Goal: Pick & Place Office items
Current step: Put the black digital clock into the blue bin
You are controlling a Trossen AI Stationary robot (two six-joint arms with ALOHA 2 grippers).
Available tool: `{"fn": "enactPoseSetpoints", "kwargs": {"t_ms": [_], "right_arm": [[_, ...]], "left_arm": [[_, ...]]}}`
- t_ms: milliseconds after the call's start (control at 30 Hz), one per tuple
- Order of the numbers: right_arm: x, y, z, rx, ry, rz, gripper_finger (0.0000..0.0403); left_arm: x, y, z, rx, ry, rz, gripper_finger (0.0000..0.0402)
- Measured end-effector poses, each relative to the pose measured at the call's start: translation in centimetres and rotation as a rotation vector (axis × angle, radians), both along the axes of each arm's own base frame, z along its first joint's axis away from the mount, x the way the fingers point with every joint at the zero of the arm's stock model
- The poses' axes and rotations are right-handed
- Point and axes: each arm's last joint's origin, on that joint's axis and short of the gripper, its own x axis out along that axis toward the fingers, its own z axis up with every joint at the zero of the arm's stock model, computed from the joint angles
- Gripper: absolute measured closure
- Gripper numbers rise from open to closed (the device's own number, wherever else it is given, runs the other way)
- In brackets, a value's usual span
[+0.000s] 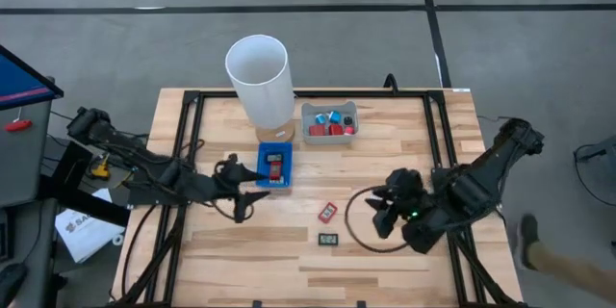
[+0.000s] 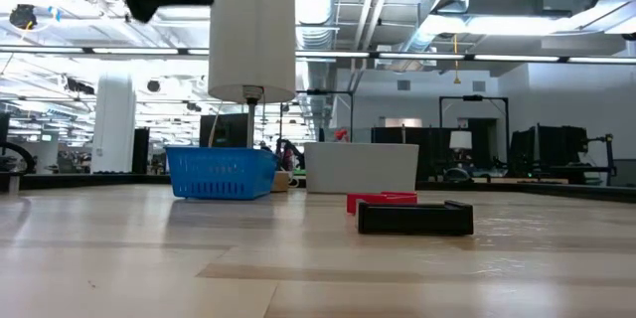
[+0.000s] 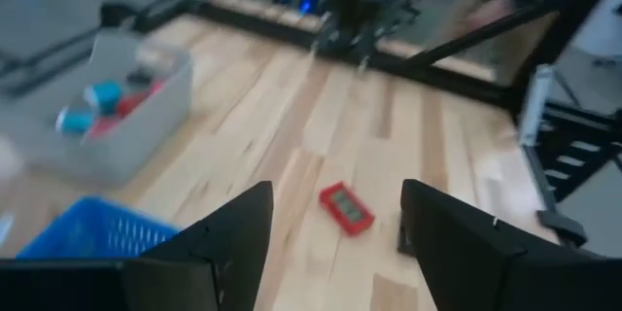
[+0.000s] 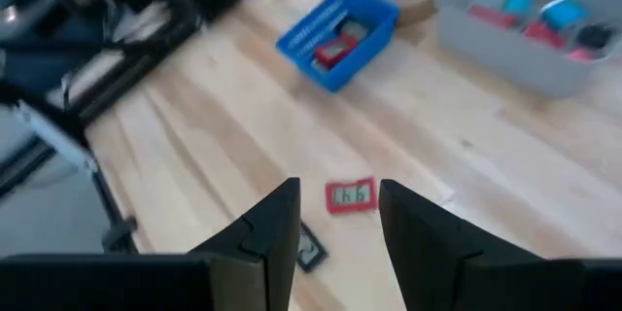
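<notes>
My right hand (image 4: 337,224) hovers open high up and to the right of the red item (image 4: 350,195), left hand (image 3: 335,238) open too; a skewed descent could flick it across the surface (image 1: 241,250).

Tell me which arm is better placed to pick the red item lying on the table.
Probably the right. The right gripper, open, hovers high up and to the right of the red item, which shows between its fingers in its wrist view. The left gripper, also open, sits farther away beside the blue tray.
</notes>
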Motion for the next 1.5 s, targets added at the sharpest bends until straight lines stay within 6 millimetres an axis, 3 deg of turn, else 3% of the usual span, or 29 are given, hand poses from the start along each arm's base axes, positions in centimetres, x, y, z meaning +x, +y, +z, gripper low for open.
{"fn": "enactPoseSetpoints", "kwargs": {"t_ms": [200,333,600,767,1033,1500], "right_arm": [[3.6,0.2,-5.8,0.197,0.048,0.239,0.0267],[6.5,-0.7,-8.7,0.367,-0.054,0.369,0.0266],[9.8,-1.6,-11.3,0.098,0.106,0.569,0.0261],[11.9,-1.2,-13.0,0.140,0.157,0.619,0.0222],[12.4,-0.2,-17.1,0.127,0.325,0.583,0.0138],[12.7,2.6,-21.9,-0.042,0.390,0.602,0.0132]], "left_arm": [[-0.6,0.1,1.0,0.058,-0.038,-0.043,0.0172],[-0.6,-0.1,1.3,0.063,-0.062,-0.083,0.0170],[-0.9,-0.7,1.8,0.059,-0.093,-0.159,0.0170],[-1.3,-1.1,1.8,0.059,-0.093,-0.187,0.0172],[-1.4,-1.1,1.6,0.095,-0.068,-0.183,0.0175],[-1.5,-1.1,1.4,0.107,-0.047,-0.184,0.0177]]}}
